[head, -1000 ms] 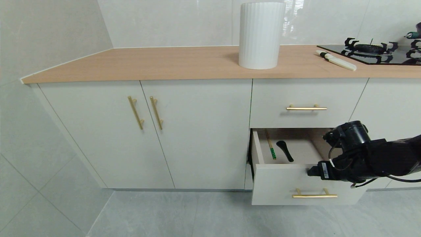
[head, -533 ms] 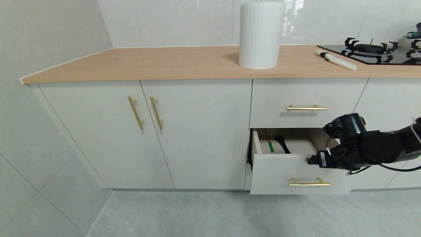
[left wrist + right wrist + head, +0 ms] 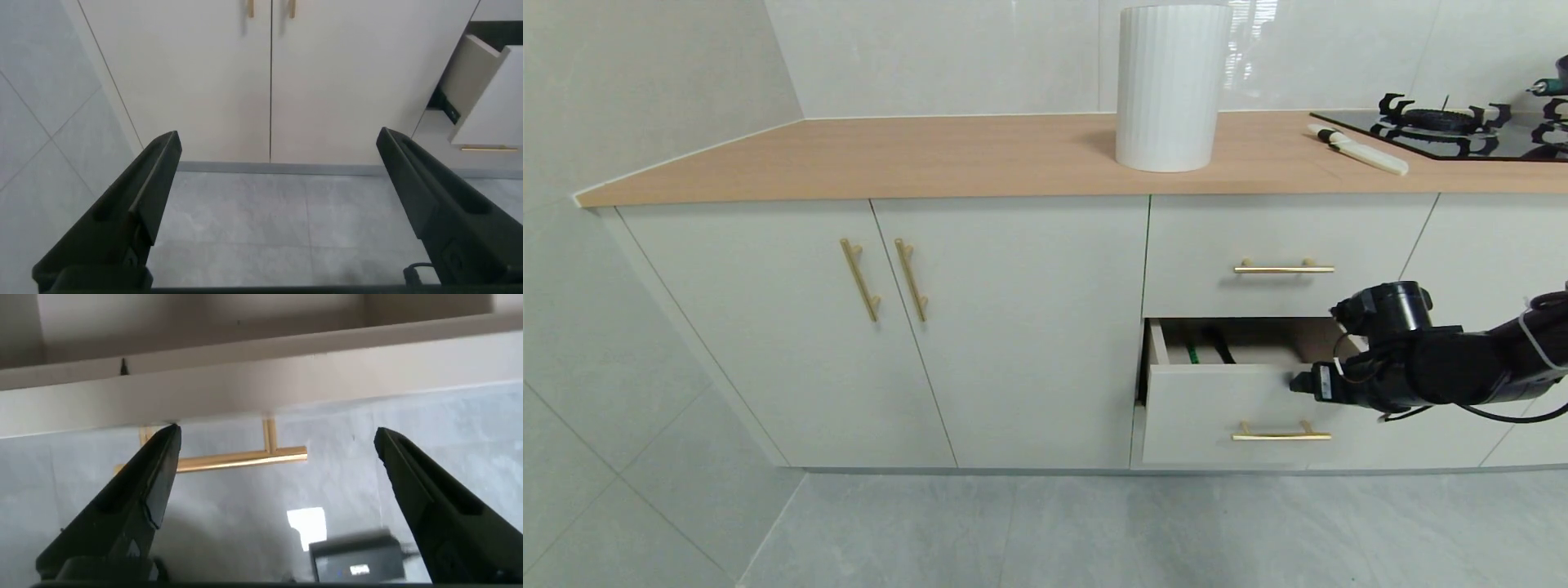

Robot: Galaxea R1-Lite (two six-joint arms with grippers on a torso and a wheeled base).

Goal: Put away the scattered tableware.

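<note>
The lower drawer stands about half open, its gold handle facing front. In the opening I see the ends of green-tipped chopsticks and a black spoon. My right gripper rests against the drawer front near its top right edge. In the right wrist view this gripper is open, with the drawer front and handle before it and nothing held. My left gripper hangs open over the floor, facing the cupboard doors, the drawer off to one side.
On the wooden countertop stand a tall white ribbed canister and a white knife beside the black stove. The upper drawer and double cupboard doors are closed. Grey tiled floor lies below.
The drawer has slid partway into the cabinet with my right gripper moving in against its front. Less of the chopsticks and spoon shows now.
</note>
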